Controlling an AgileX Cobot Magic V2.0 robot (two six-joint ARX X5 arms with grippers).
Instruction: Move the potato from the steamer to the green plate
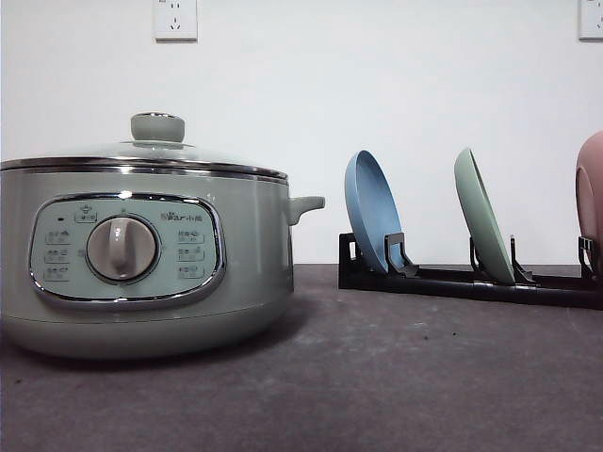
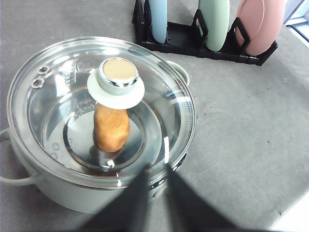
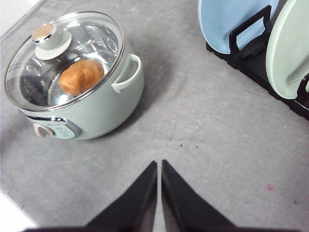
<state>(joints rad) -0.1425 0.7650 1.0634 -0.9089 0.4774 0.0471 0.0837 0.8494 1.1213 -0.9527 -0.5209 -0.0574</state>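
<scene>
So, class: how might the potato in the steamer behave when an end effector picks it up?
The potato looks rounded and smooth-skinned, so it may slip or roll between narrow fingers. It seems solid, probably stiff and fairly heavy for its size. It sits under the closed glass lid of the steamer, so nothing can grip it yet.

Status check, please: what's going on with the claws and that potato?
Both grippers shut, empty. Potato inside steamer. Glass lid on, blocking it.
</scene>
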